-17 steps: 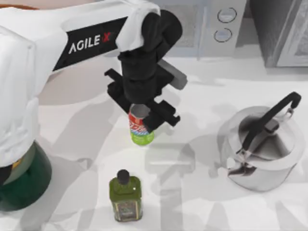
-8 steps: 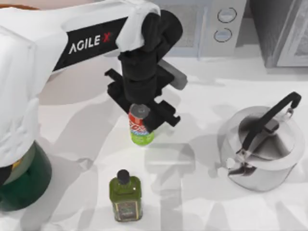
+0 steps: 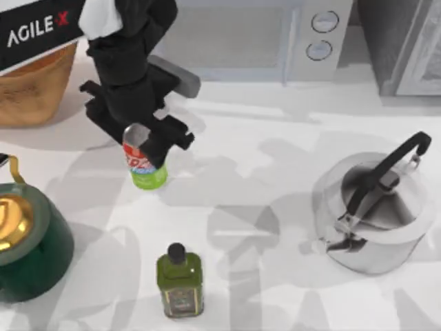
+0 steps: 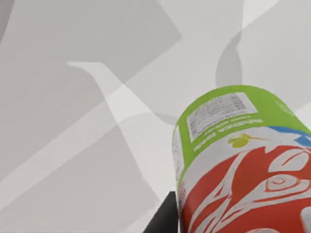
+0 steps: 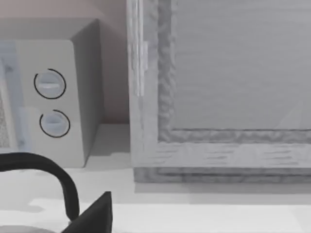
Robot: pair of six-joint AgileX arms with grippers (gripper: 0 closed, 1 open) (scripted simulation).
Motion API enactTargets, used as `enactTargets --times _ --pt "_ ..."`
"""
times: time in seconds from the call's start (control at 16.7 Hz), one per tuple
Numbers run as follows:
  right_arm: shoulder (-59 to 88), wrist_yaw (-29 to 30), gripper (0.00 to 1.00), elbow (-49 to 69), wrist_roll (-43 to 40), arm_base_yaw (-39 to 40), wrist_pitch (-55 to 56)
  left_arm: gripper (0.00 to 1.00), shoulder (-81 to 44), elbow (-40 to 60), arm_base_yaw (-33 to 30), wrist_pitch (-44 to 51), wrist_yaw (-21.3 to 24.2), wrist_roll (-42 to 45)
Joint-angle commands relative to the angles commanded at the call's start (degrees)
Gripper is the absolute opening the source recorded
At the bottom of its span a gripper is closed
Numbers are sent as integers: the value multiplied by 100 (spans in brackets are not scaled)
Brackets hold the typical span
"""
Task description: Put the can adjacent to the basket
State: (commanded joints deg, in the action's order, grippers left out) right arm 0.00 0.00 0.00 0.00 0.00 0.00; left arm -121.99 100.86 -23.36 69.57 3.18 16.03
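Item: my left gripper [image 3: 141, 138], fingers clamped on the can [image 3: 145, 164], holding it upright above the white table [image 3: 275, 172] at its left side. Basket [image 3: 34, 86]: far left rear, near the can, apart from it.

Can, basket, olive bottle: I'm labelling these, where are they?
can [image 3: 146, 171], top view, its label
basket [image 3: 34, 89], top view, woven wall
olive bottle [image 3: 180, 279], top view, its shoulder

Left arm reaching in from top left, wrist pointing down, left pincer [image 3: 143, 141] clamped tight
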Motion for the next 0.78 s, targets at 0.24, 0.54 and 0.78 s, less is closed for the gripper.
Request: enactTargets --times 0.24,0.54,0.78 --pt "0 0 100 0 0 0 0 0 634 -355 1530 121 111 347" --pt "0 0 100 0 0 0 0 0 961 -746 3521 -238 -92 675" --pt "0 0 100 0 0 0 0 0 744 -1152 4514 -615 -271 853"
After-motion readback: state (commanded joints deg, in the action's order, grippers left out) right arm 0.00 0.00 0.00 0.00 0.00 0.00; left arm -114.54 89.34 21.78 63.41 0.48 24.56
